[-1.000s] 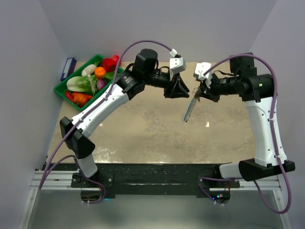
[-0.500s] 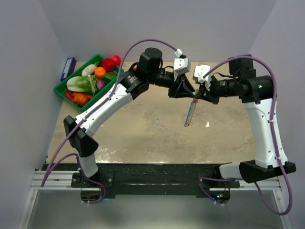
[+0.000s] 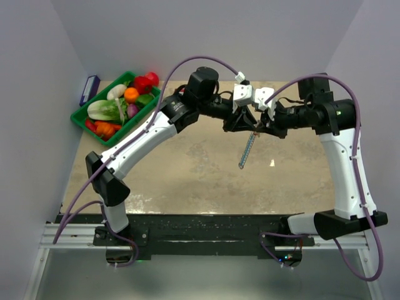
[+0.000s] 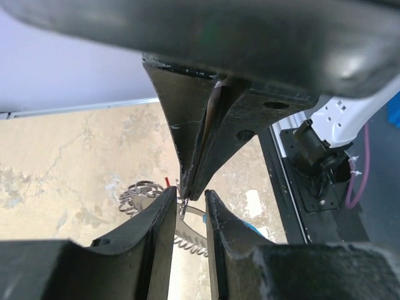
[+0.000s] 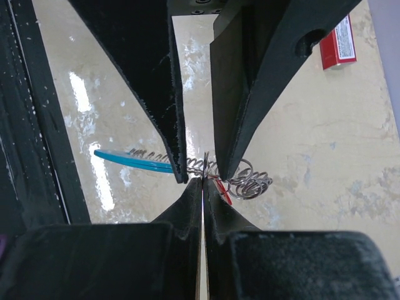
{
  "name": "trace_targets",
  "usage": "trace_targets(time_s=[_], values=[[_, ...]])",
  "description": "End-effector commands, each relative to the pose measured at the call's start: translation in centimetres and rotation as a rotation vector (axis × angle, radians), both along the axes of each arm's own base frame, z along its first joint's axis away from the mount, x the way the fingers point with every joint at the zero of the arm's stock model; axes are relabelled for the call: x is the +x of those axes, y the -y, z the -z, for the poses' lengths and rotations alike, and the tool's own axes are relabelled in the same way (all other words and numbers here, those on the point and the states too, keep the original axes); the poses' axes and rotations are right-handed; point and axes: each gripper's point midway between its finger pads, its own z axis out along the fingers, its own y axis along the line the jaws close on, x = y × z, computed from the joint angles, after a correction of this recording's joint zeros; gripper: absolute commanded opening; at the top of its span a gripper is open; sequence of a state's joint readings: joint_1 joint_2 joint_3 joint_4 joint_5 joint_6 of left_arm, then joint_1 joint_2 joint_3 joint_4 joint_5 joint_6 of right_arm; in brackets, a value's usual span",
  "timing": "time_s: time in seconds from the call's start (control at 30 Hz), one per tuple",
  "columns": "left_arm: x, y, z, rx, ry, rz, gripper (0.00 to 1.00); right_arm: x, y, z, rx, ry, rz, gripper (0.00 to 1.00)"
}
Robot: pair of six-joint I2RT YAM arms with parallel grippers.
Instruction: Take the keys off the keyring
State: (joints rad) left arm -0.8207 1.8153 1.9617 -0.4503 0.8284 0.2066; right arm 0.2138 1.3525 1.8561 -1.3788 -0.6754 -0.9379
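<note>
Aloft, the right claw [image 5: 203,182] pinches the keyring [image 5: 134,160] — left claw [image 4: 189,199] narrowly parted astride it.

Top camera looks down; wrist cameras (close-up) share keyring [image 5: 134,161].

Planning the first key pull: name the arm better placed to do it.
Left. The right arm has jaws shut on the thin floppy keyring with a blue section, holding it aloft. The left arm has open jaws straddling it beside that grip, next to the small silvery metal keys.
</note>
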Motion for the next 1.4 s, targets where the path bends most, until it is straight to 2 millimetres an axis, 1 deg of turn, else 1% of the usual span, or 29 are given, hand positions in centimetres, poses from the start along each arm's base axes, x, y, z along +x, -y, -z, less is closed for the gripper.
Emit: trace_targets(time_s=[0.0, 0.1, 0.27, 0.43, 0.47, 0.63, 0.77, 0.9, 1.03, 1.23, 1.37], values=[[0.3, -0.4, -0.9, 0.003, 0.077, -0.032, 0.29, -1.9, -0.5, -1.1, 0.033, 0.024, -0.047, 0.00], [0.6, -0.5, -0.9, 0.008, 0.092, -0.045, 0.26, -1.9, -0.4, -1.0, 0.031, 0.021, -0.044, 0.00], [0.6, -0.7, -0.7, 0.019, 0.101, -0.043, 0.26, -1.9, -0.5, -1.3, 0.036, 0.030, -0.047, 0.00], [0.0, -1.0, -0.8, 0.020, 0.104, -0.023, 0.28, -1.8, -0.5, -1.2, 0.038, 0.028, -0.044, 0.00], [-0.2, -1.0, -0.5, 0.026, 0.100, -0.012, 0.28, -1.7, -0.5, -1.2, 0.040, 0.031, -0.044, 0.00], [-0.8, -1.4, -0.1, 0.027, 0.083, 0.007, 0.28, -1.8, -0.7, -1.3, 0.054, 0.038, -0.045, 0.00], [-1.5, -1.6, -0.5, 0.016, 0.072, 0.026, 0.28, -1.7, -0.7, -1.1, 0.055, 0.037, -0.044, 0.00], [-1.6, -1.7, -1.0, 0.007, 0.075, 0.022, 0.28, -1.7, -0.9, -1.1, 0.065, 0.033, -0.053, 0.00], [-1.7, -1.8, -0.8, 0.008, 0.070, 0.025, 0.27, -1.8, -1.1, -1.1, 0.075, 0.032, -0.059, 0.00], [-1.8, -1.5, -1.3, -0.011, 0.061, 0.032, 0.26, -1.8, -1.3, -1.2, 0.087, 0.024, -0.061, 0.00], [-1.9, -1.3, -1.2, -0.011, 0.049, 0.042, 0.24, -1.7, -1.4, -1.4, 0.094, 0.028, -0.061, 0.00]])
